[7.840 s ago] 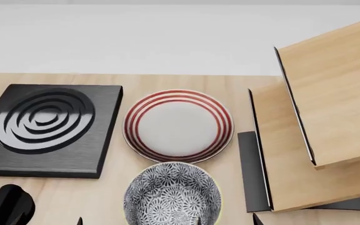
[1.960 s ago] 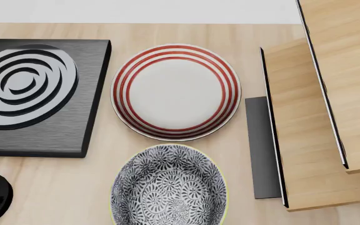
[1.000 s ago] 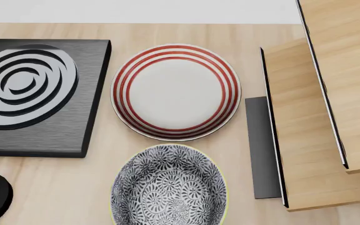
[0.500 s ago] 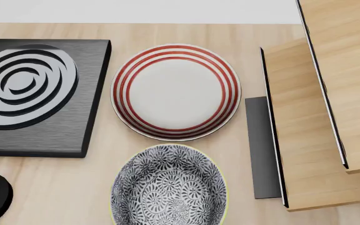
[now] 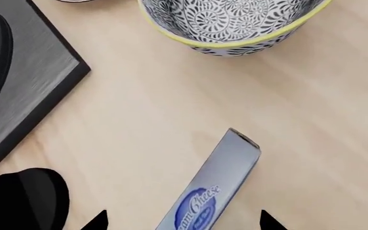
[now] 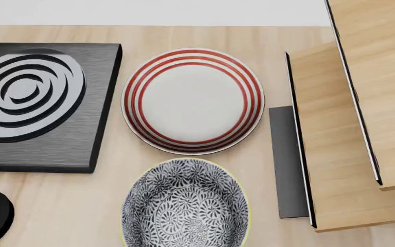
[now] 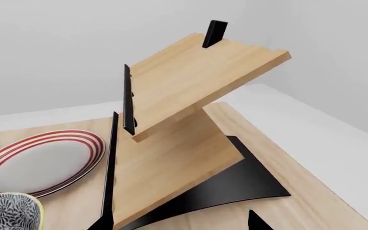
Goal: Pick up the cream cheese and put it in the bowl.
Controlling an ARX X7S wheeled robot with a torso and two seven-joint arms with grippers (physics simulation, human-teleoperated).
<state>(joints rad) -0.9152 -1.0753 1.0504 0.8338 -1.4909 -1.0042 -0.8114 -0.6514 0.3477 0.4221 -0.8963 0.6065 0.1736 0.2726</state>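
Wooden tabletop [image 6: 74, 206], seen from my head camera, carrying the bowl [image 6: 185, 205] just in front of a red-ringed plate [image 6: 193, 101], a black ribbed slab [image 6: 36, 103] at left and a tilted wooden rack [image 6: 362, 113] at right. My left wrist camera shows the cream cheese [image 5: 212, 187] lying flat, apart from the bowl [image 5: 235, 24], between my left gripper's [image 5: 182, 221] spread fingertips. My right gripper's [image 7: 178, 221] tips likewise stand apart, holding nothing.
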